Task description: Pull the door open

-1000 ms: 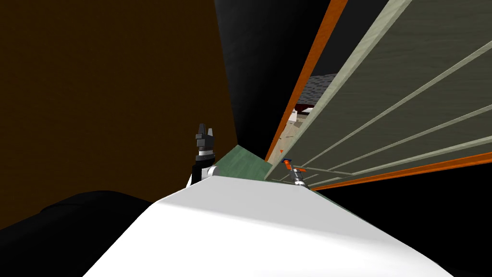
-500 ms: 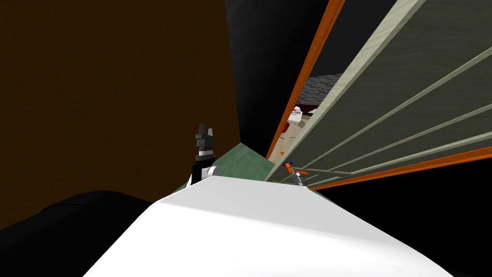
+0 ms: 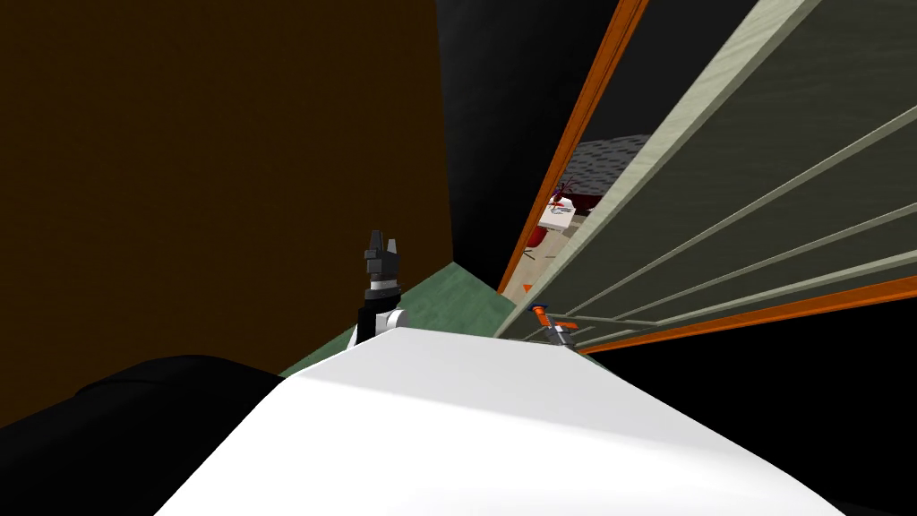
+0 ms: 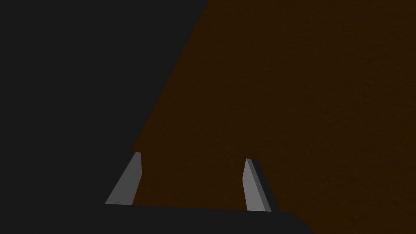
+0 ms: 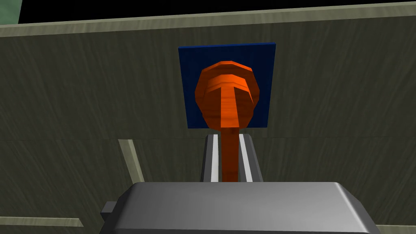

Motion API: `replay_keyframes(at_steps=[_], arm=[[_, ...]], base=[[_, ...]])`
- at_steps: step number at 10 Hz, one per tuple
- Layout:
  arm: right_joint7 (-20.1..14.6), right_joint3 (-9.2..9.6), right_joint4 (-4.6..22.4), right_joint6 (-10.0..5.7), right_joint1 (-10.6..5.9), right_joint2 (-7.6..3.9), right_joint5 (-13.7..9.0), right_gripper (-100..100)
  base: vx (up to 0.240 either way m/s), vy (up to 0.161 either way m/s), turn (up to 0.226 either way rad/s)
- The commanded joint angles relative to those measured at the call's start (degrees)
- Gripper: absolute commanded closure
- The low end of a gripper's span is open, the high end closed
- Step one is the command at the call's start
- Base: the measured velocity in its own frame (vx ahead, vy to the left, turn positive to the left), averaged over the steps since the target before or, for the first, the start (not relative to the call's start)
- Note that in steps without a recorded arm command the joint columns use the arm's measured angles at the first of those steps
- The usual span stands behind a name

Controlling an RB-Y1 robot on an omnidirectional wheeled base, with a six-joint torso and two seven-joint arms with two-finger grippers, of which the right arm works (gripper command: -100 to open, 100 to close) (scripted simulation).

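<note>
The door (image 3: 761, 197) is a dark olive panelled leaf with pale trim, set in an orange frame (image 3: 587, 116) and standing ajar. Its orange lever handle (image 5: 227, 97) sits on a blue square plate (image 5: 191, 81). My right gripper (image 5: 230, 160) is shut on the handle's lever, a finger (image 5: 214, 158) pressing each side. In the head view the handle (image 3: 539, 312) and right gripper (image 3: 555, 330) lie just past my chest. My left gripper (image 3: 381, 242) is raised to the left, open, with its fingers (image 4: 130, 178) apart and holding nothing.
A dark brown wall (image 3: 215, 179) stands close on my left. A strip of green floor (image 3: 439, 300) runs ahead. Through the gap by the door frame I see a lit room with a pale floor, a white table (image 3: 557, 218) and red objects.
The gap between the door's edge and the frame has widened, showing more of the room beyond. My view has shifted a little to the left. The right gripper stays on the handle.
</note>
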Motion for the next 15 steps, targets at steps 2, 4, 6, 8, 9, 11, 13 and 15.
replay_keyframes(at_steps=[2,4,6,8,9,11,13,15], arm=[[-0.67,0.51,1.72,-2.52,0.66,-0.55,0.21,100],[-1.04,0.75,2.42,-4.11,1.27,-1.00,0.27,100],[-1.36,0.95,2.99,-5.43,1.78,-1.36,0.33,100],[-1.34,1.00,2.12,-4.79,2.20,-1.33,0.35,100],[-1.20,1.51,2.52,-4.31,1.37,-1.07,0.38,100],[-1.01,2.06,2.79,-3.57,0.12,-0.86,0.33,100],[-0.81,2.60,3.06,-2.82,-1.12,-0.64,0.27,100],[-0.60,3.21,3.35,-2.00,-2.50,-0.40,0.21,100]], base=[[-0.199,-0.090,0.192],[-0.186,-0.074,0.169],[-0.241,-0.059,0.144],[-0.109,-0.039,0.047],[-0.156,-0.055,0.096],[-0.214,-0.065,0.117],[-0.208,-0.067,0.098],[-0.204,-0.063,0.097]])
